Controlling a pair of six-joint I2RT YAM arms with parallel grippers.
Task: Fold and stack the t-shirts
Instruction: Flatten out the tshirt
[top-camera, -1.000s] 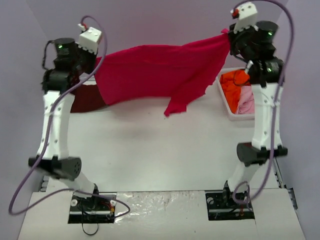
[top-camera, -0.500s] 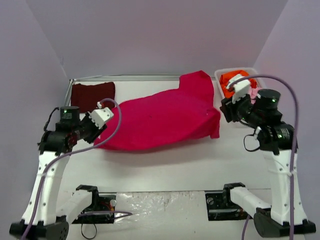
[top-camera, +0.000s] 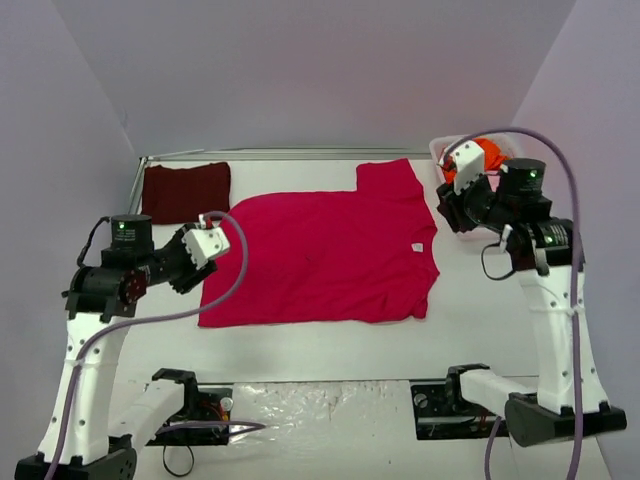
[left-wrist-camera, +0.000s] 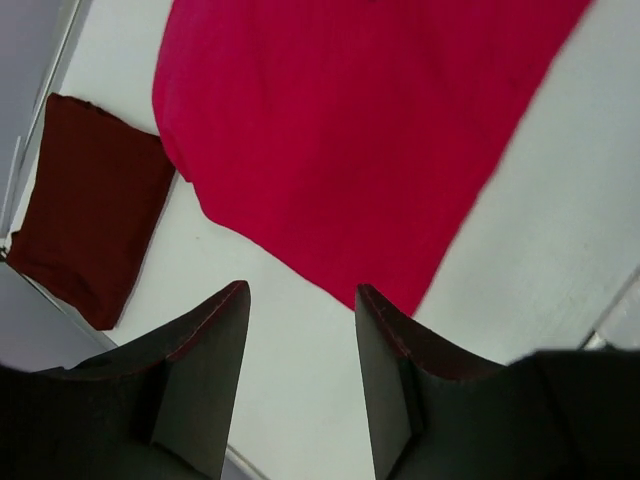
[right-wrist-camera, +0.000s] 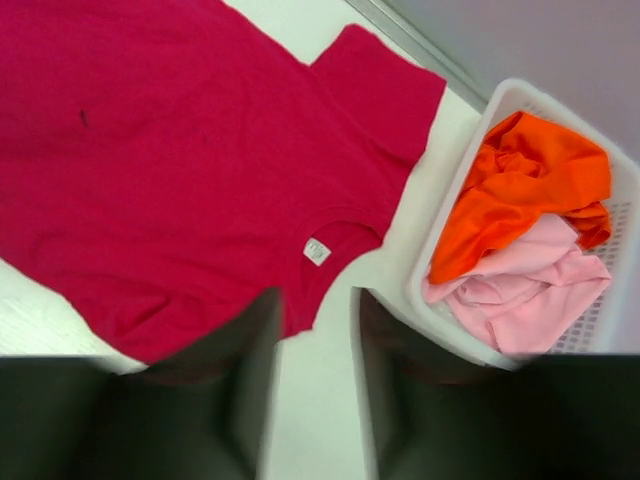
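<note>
A crimson-red t-shirt (top-camera: 325, 255) lies spread flat on the white table, collar toward the right; it also shows in the left wrist view (left-wrist-camera: 360, 130) and right wrist view (right-wrist-camera: 170, 170). A folded dark maroon t-shirt (top-camera: 186, 191) sits at the back left, also in the left wrist view (left-wrist-camera: 90, 205). An orange t-shirt (right-wrist-camera: 520, 190) and a pale pink t-shirt (right-wrist-camera: 525, 290) lie in the basket. My left gripper (left-wrist-camera: 300, 310) is open and empty, just off the red shirt's left edge. My right gripper (right-wrist-camera: 315, 320) is open and empty, above the table beside the collar.
A white mesh basket (right-wrist-camera: 440, 240) stands at the back right corner, right of the red shirt; in the top view (top-camera: 440, 150) my right arm hides most of it. Grey walls close in the table at the back and sides.
The red shirt, held up stretched between both grippers a second ago, has been lowered and let go; it now lies flat. Both grippers have opened and drawn back from its ends.
</note>
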